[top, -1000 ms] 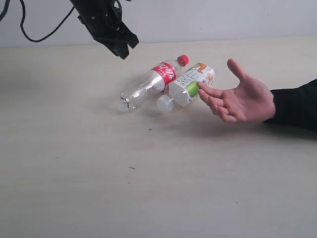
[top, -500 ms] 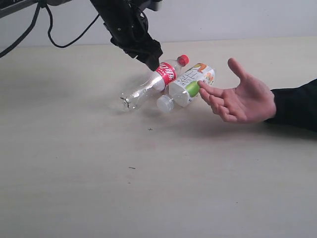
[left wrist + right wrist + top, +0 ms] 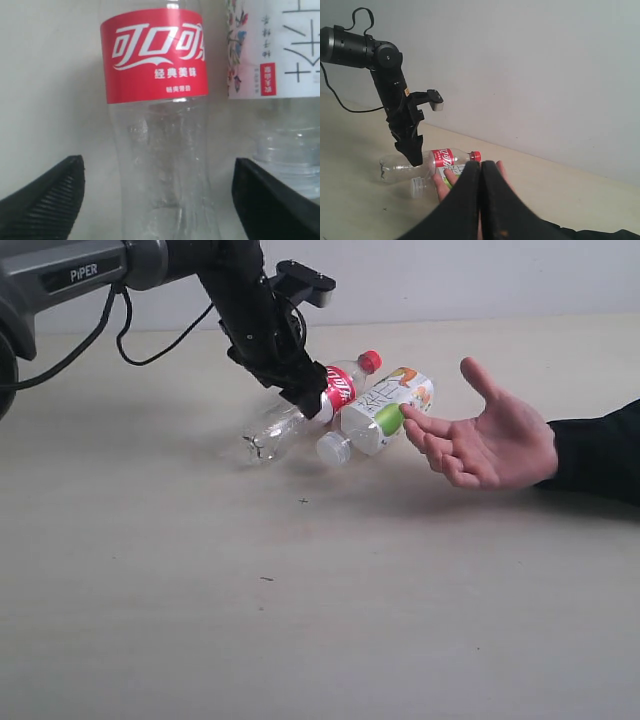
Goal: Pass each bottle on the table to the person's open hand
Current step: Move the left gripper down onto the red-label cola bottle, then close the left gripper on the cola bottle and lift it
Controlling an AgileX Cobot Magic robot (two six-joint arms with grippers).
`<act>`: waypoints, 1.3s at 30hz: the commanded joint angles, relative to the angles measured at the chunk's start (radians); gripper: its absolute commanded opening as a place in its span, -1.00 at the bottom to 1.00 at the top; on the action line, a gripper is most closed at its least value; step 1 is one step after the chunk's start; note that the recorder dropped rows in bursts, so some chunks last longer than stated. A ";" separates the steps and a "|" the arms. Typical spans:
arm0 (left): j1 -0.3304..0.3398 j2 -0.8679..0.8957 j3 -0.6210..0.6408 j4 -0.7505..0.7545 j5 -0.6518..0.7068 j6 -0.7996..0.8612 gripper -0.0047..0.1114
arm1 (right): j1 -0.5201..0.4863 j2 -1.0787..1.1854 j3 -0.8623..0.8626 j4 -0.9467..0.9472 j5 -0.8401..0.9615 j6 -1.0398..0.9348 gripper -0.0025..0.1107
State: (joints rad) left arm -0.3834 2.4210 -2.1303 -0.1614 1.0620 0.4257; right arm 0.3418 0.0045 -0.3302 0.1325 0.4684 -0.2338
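Note:
A clear bottle with a red label and cap (image 3: 268,430) lies on the table (image 3: 300,620). Beside it lies a clear bottle with a white fruit label (image 3: 385,408), close to the fingertips of the person's open hand (image 3: 500,440). My left gripper (image 3: 305,400) is down over the red-labelled bottle. In the left wrist view this gripper (image 3: 157,170) is open, one finger on each side of the bottle's clear body (image 3: 160,165), without touching it. The white-labelled bottle (image 3: 280,75) lies alongside. My right gripper (image 3: 481,167) is shut and empty, well back from the bottles.
The person's dark sleeve (image 3: 595,455) reaches in from the right edge. A black cable (image 3: 150,345) hangs behind the left arm. A pale wall (image 3: 480,275) backs the table.
The left arm has come down and to the right from above the table onto the red-labelled bottle, and its jaws have opened wide. Bottles and hand have stayed put.

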 commanded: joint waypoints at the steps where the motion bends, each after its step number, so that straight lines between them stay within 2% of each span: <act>1: -0.002 0.007 -0.009 0.009 -0.018 0.024 0.42 | -0.004 -0.005 0.005 0.000 0.001 -0.001 -0.95; 21: -0.002 0.070 -0.009 0.009 -0.048 0.044 0.42 | -0.004 -0.005 0.005 0.000 0.001 -0.001 -0.95; 34: -0.002 0.070 -0.009 -0.004 -0.040 0.039 0.26 | -0.004 -0.005 0.005 0.000 0.001 -0.001 -0.95; 36: -0.002 0.070 -0.009 -0.006 -0.040 0.039 0.18 | -0.004 -0.005 0.005 0.000 0.001 -0.001 -0.95; 39: -0.002 0.070 -0.009 -0.006 -0.040 0.039 -0.16 | -0.004 -0.005 0.005 0.000 0.001 -0.001 -0.95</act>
State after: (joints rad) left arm -0.3834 2.4957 -2.1303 -0.1616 1.0220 0.4663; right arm 0.3418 0.0045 -0.3302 0.1325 0.4684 -0.2338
